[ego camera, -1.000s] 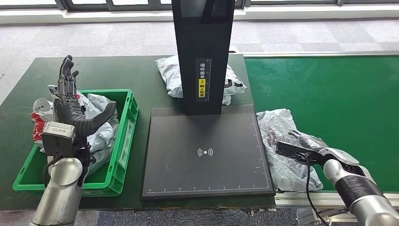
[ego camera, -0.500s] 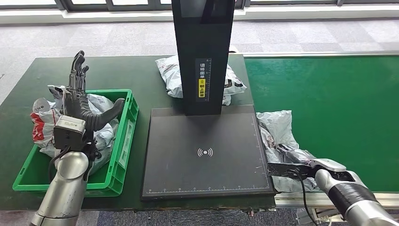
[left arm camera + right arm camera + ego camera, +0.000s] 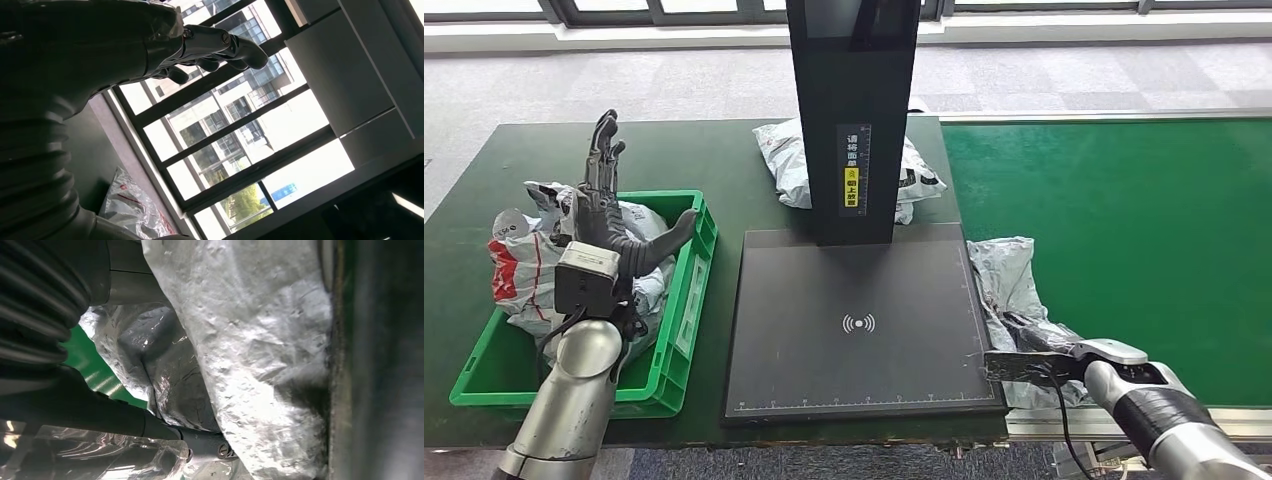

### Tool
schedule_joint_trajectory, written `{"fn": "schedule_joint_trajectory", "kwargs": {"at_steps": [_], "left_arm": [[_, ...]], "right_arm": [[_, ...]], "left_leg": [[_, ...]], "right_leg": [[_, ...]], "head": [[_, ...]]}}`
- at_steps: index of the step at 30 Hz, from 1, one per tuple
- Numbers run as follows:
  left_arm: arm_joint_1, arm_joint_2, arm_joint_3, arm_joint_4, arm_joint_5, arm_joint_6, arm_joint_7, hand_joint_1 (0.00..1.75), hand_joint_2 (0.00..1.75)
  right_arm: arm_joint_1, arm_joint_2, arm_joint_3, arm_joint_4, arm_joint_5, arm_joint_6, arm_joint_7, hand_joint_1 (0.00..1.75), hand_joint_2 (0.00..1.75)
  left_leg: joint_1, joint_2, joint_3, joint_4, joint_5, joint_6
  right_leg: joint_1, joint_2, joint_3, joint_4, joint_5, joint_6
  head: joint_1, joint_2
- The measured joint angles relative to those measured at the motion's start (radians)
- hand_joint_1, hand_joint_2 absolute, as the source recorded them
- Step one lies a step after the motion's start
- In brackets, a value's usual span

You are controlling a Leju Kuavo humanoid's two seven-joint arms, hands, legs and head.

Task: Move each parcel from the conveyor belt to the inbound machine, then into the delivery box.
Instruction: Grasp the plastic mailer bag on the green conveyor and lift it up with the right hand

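Your right robot hand (image 3: 1034, 352) on the crinkled grey plastic parcel (image 3: 1014, 290), grip unclear; left robot hand (image 3: 614, 215) spread wide, empty

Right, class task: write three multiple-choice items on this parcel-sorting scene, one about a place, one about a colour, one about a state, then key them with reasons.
1. Where does the parcel nearest the right hand lie?
A. in the crate
B. on the belt beside the scanner plate
C. on the floor

2. What colour is the crate?
A. green
B. blue
C. yellow

3. How is the left hand?
A. gripping a parcel
B. flat on the plate
C. raised, fingers apart, holding nothing

Key:
1 B: the grey parcel rests on the belt against the edge of the scanner plate.
2 A: the crate has bright green walls.
3 C: the left hand stands upright above the crate, its fingers spread and bare.
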Motion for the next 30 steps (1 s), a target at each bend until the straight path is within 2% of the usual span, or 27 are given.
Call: {"fn": "schedule_joint_trajectory", "kwargs": {"at_steps": [3,4,7,8,17,30], "left_arm": [[0.000,0.000,-0.005,0.003,-0.004,0.005,0.000,0.00,1.75],[0.000,0.000,-0.006,0.004,-0.005,0.006,0.000,0.00,1.75],[0.000,0.000,-0.006,0.005,-0.006,0.007,0.000,0.00,1.75],[0.000,0.000,-0.006,0.005,-0.007,0.007,0.000,0.00,1.75],[-0.001,-0.002,-0.007,0.005,-0.014,0.011,0.004,0.00,1.75],[-0.001,-0.004,-0.007,0.014,-0.015,0.011,0.007,0.00,1.75]], "right_arm": [[-0.003,0.007,0.012,0.003,-0.003,0.000,-0.008,0.00,1.75],[-0.004,0.009,0.014,0.003,-0.003,0.000,-0.009,0.17,1.75],[-0.004,0.014,0.015,0.003,-0.003,-0.001,-0.009,1.47,1.75],[-0.004,0.017,0.016,0.004,-0.002,-0.002,-0.010,1.75,1.75],[-0.036,0.050,0.067,0.009,0.024,-0.009,-0.009,1.75,1.75],[-0.040,0.052,0.097,-0.005,0.017,-0.003,-0.006,1.75,1.75]], "left_leg": [[0.000,0.001,0.000,0.000,0.000,0.000],[0.000,0.001,0.001,0.000,0.000,0.000],[0.000,0.002,0.001,0.000,0.000,0.000],[0.000,0.002,0.001,0.000,0.000,0.000],[0.000,0.003,0.003,0.000,0.000,0.000],[0.000,0.003,0.004,0.000,-0.001,0.000]], "right_leg": [[0.000,0.000,0.000,0.000,0.000,0.000],[0.000,0.000,0.000,0.000,0.000,0.000],[0.000,0.001,0.001,0.000,0.000,0.000],[0.000,0.001,0.001,0.000,0.000,0.000],[0.000,0.003,0.002,0.000,0.000,0.000],[0.000,0.002,0.003,0.000,-0.001,0.000]], "head": [[0.000,0.000],[0.000,0.000],[0.000,0.000],[0.000,0.000],[0.000,0.000],[0.000,0.000]]}}
